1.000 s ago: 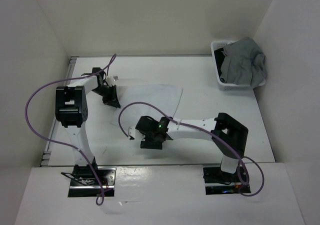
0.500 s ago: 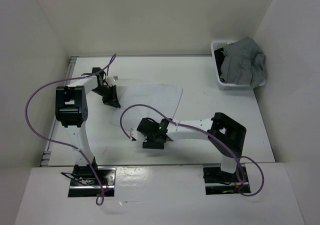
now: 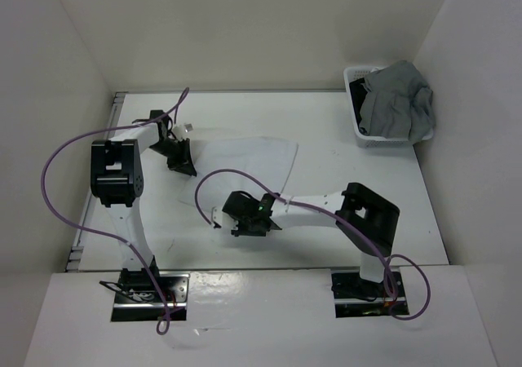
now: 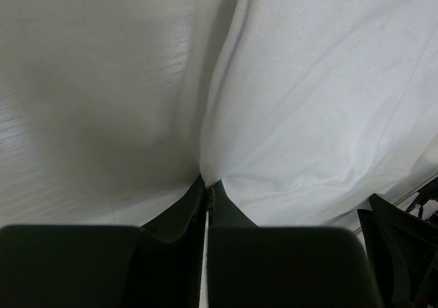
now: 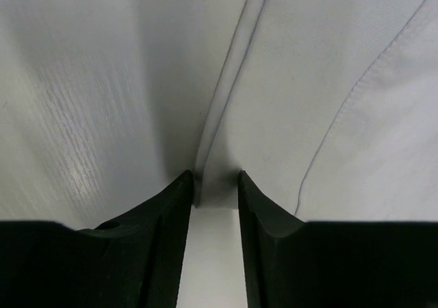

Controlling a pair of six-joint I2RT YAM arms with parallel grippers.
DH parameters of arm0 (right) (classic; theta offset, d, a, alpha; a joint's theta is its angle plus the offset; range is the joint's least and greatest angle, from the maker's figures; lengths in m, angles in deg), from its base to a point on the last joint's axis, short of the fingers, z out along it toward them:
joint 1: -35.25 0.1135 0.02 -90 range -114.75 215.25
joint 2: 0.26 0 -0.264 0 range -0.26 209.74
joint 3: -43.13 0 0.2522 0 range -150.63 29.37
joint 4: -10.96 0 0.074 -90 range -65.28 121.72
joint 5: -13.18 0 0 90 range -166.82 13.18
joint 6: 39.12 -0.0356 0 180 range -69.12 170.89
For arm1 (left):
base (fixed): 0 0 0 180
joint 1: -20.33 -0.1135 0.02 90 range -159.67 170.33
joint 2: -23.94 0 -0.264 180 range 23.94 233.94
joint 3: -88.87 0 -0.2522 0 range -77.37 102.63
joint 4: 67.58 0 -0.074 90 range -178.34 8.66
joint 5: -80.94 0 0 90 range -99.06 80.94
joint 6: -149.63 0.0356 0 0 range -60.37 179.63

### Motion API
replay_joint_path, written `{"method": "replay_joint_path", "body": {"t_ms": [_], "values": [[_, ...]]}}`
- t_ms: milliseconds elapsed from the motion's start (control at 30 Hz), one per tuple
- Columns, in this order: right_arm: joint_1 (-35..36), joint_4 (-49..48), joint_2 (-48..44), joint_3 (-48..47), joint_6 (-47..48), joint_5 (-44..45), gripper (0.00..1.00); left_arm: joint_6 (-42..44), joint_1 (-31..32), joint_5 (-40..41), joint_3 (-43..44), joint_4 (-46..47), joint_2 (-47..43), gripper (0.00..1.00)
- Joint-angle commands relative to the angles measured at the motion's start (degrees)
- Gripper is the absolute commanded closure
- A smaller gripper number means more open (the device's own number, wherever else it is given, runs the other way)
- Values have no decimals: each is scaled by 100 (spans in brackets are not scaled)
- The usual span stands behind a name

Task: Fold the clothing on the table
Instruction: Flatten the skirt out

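I count one clothing (image 3: 259, 156), thin wrinkled white fabric, spread on the middle of the smooth table (image 3: 342, 189). Of two arms, the left end effector (image 4: 207, 183) is clenched on its left edge. The right end effector (image 5: 215, 185) is closing, jaws astride the stitched near hem. One slatted basket (image 3: 379, 141) at far right holds one grey garment (image 3: 400, 102).

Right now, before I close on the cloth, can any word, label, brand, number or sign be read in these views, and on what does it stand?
None can be read.
The clothing is plain white; neither wrist view shows a tag or print on it.
The table, the basket and the grey garment show no lettering.
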Motion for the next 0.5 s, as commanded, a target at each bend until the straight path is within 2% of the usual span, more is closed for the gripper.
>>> {"method": "replay_joint_path", "body": {"t_ms": [0,133,200,267,300,333,367,467], "values": [[-87,-106,260,84,0,-41,63,287,-27,342,-20,177,302,100],[-87,-106,260,84,0,29,78,339,-27,289,-20,124,302,100],[-149,-167,260,84,0,222,88,339,-27,289,-20,124,302,100],[-219,-299,260,84,-53,406,95,400,-80,289,-20,72,302,100],[-306,-299,260,84,-105,408,95,401,-80,228,32,11,233,97],[-307,-299,260,32,-106,460,96,462,-80,228,33,-42,232,92],[-446,-351,260,-30,-106,460,96,462,-141,176,33,-104,145,73],[-596,-413,322,-83,-106,618,97,663,-194,122,33,-244,-101,36]]}}
